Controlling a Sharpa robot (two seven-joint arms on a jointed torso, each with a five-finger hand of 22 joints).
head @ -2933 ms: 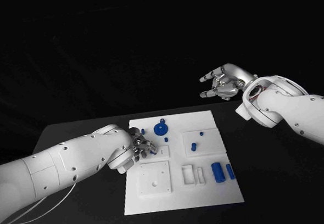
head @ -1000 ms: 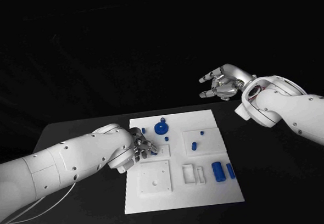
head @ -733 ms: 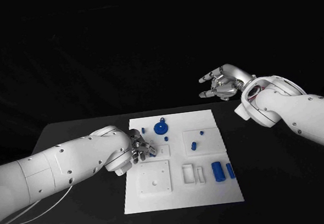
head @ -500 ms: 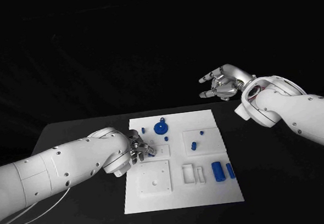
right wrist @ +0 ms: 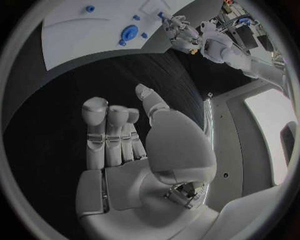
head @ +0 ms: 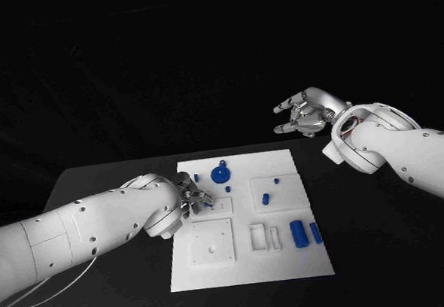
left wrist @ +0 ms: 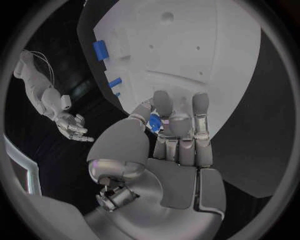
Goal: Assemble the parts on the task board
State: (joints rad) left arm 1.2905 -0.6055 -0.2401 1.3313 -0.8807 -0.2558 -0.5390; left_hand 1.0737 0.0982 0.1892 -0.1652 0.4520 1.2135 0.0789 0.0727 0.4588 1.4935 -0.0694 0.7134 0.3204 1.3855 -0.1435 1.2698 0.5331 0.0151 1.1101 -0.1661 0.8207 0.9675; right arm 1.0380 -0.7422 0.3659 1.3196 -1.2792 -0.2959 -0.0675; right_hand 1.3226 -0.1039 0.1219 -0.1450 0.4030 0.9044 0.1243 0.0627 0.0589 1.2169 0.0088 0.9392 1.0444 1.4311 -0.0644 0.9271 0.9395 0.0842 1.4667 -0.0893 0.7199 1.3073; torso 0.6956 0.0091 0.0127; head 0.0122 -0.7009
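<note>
Fingers [left wrist: 164, 107] of the left silver hand [head: 189, 197] curl over the far-left part of the flat white rectangular task board [head: 301, 263] and pinch a small blue part [left wrist: 154, 121] against the thumb. Raised beyond the black table's [head: 387, 254] far right corner, the right silver hand [head: 303, 115] holds nothing, its fingers half bent and apart. On the board lie one round blue disc with a stem [head: 220, 173], two blue cylinders [head: 298, 233] side by side near the front right, and about four small blue pegs [head: 266, 199] further back
</note>
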